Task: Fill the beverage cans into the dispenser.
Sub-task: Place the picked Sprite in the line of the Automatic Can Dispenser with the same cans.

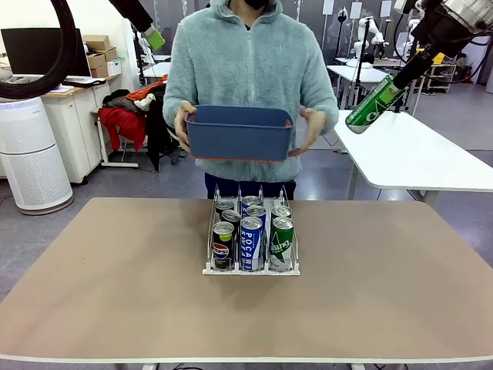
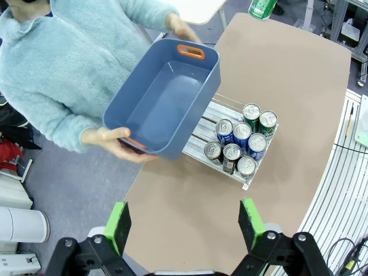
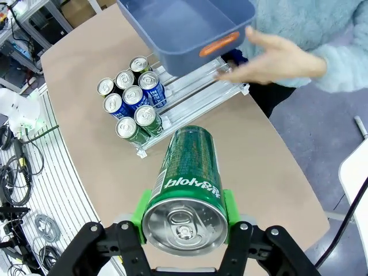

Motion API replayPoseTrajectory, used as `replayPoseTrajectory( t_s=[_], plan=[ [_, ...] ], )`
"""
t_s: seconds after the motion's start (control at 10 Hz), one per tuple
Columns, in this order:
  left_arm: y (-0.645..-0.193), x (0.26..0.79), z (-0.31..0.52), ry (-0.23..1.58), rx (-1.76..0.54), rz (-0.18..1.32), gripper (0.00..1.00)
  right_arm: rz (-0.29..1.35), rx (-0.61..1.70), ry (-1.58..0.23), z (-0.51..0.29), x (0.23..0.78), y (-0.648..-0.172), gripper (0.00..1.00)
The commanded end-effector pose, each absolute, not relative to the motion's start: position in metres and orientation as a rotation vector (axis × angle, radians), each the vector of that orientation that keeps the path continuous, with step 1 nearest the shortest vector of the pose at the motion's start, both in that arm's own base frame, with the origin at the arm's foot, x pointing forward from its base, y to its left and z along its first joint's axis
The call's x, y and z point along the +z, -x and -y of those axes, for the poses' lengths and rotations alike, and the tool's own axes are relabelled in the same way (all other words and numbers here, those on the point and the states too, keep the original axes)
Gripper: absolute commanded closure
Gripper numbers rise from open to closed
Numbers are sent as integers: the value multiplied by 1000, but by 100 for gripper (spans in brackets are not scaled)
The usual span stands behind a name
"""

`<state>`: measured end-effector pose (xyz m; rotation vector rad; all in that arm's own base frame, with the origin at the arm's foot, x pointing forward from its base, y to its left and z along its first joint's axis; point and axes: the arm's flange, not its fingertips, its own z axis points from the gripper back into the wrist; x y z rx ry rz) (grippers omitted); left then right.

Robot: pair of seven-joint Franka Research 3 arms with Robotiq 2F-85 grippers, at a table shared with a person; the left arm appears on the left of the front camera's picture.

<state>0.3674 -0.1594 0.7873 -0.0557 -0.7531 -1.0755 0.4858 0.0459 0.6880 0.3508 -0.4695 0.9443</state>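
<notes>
Eight cans crowd the near end of the dispenser [image 1: 250,268], presumably leaving room behind. Right gripper [image 3: 184,214] pinches a green can [image 3: 185,190] high above it; left gripper [image 2: 184,221] hangs spread, empty. Beyond, a person's hands hold the blue bin [image 1: 239,132] clear.

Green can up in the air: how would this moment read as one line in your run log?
right gripper: shut on green can, raised | left gripper: open, holding nothing | dispenser: eight cans | person: holds blue bin above table
</notes>
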Motion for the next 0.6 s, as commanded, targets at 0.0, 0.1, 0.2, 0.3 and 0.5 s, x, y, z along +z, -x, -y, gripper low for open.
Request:
replayPoseTrajectory(
  t_s=[0.0, 0.1, 0.2, 0.3, 0.5],
  plan=[
    [-367, 787, 159, 55, -1076, 757, 0, 449, 852, -330, -69, 683, -460, 42],
    [-367, 787, 159, 55, -1076, 757, 0, 446, 791, -318, -79, 676, -449, 42],
    [-367, 787, 159, 55, -1076, 757, 0, 413, 809, -363, -91, 660, -437, 42],
    [-367, 787, 159, 55, -1076, 757, 0, 390, 762, -319, -99, 642, -429, 42],
    [-367, 787, 159, 55, -1076, 757, 0, 287, 727, -269, -124, 598, -417, 42]
  ],
)
